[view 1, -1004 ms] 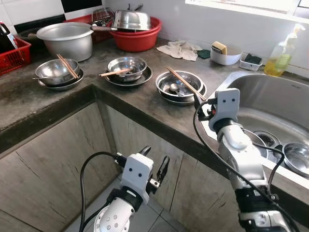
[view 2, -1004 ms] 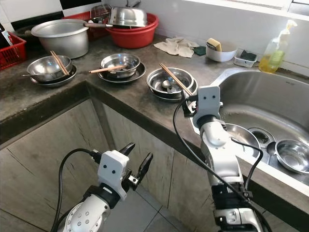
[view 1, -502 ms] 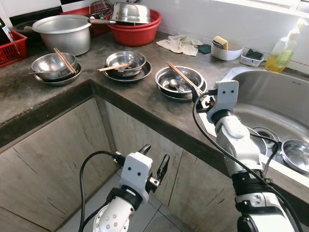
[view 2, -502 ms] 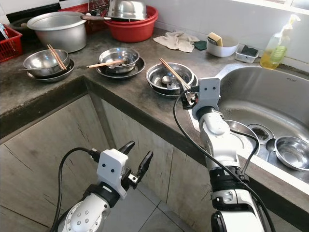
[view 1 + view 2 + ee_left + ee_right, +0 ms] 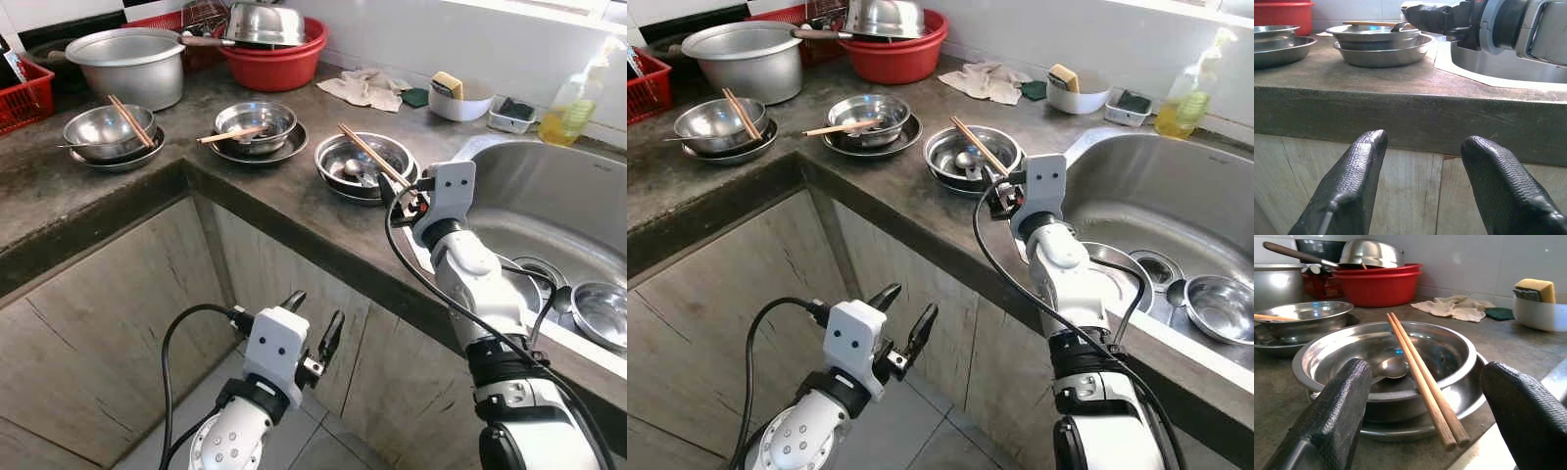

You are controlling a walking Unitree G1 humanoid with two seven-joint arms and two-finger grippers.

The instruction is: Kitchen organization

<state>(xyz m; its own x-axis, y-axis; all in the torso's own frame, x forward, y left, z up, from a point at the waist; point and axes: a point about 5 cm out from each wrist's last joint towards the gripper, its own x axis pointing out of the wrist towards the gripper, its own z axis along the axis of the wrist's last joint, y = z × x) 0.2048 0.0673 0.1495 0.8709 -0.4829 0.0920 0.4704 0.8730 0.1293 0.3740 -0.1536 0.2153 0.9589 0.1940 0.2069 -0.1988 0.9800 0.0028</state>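
Observation:
Three steel bowl-and-plate sets stand along the dark counter (image 5: 274, 201). The set nearest the sink (image 5: 364, 162) holds a spoon (image 5: 1391, 367) and wooden chopsticks (image 5: 1422, 382) lying across its rim. My right gripper (image 5: 400, 199) hovers open just off that set's sink-side edge, at rim height, its fingers (image 5: 1332, 416) spread wider than the chopstick ends and touching nothing. The middle set (image 5: 255, 125) and the left set (image 5: 110, 132) each carry chopsticks too. My left gripper (image 5: 313, 328) hangs open and holds nothing, low in front of the cabinet, below the counter edge (image 5: 1400, 103).
A steel sink (image 5: 549, 206) lies to the right with a small bowl (image 5: 600, 313) in it. At the back stand a soap bottle (image 5: 568, 108), a white bowl with a sponge (image 5: 460, 98), a cloth (image 5: 367, 93), a red basin (image 5: 274, 59), a big pot (image 5: 132, 73) and a red basket (image 5: 29, 98).
My right gripper has moved slightly left beside the nearest bowl set. The left arm has stayed put; the camera shifted slightly.

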